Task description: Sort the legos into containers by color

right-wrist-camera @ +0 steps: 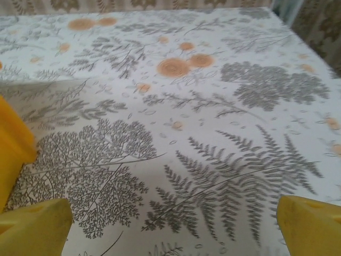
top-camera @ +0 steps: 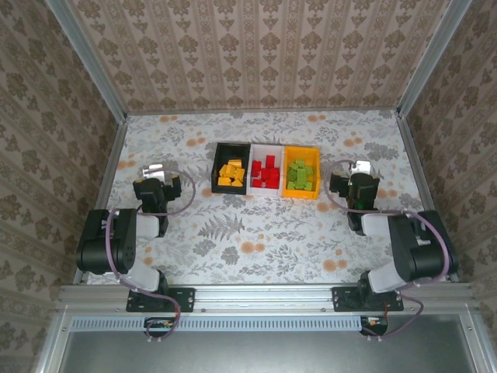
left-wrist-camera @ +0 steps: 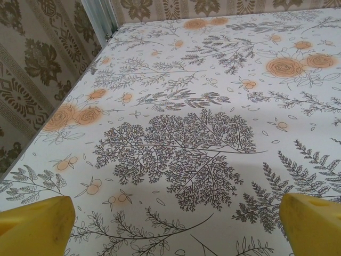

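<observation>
Legos are lying sorted in three joined bins at the far middle of the table (top-camera: pixel 256 233):
- yellow legos (top-camera: pixel 231 174) are sitting in the black bin (top-camera: pixel 216 167), the leftmost of the row
- red legos (top-camera: pixel 265 172) are sitting in the white bin (top-camera: pixel 268 148), the middle one
- green legos (top-camera: pixel 301 174) are sitting in the orange bin (top-camera: pixel 314 172), the rightmost

The bins are touching side by side. In the top view no loose bricks are showing on the floral cloth around them.

Left gripper (left-wrist-camera: pixel 173 228) is hovering low over the table, well to the left of the black bin. Its jaws are standing spread wide and holding nothing. Its yellow fingers (left-wrist-camera: pixel 34 226) are showing at the two lower corners of the left wrist view, with bare leaf print between them.

Right gripper (right-wrist-camera: pixel 173 229) is hovering near the right side of the orange bin, apart from it. Its jaws are also spread wide and gripping nothing, with its fingers (right-wrist-camera: pixel 311 226) at the lower corners of the right wrist view and only printed cloth between them. A yellow surface (right-wrist-camera: pixel 10 144) is cutting in at the left edge of that view; cannot tell for certain whether it is the orange bin's wall.

Both arms are reaching forward from their bases at the near edge. Patterned walls (top-camera: pixel 264 54) are enclosing the table on three sides
</observation>
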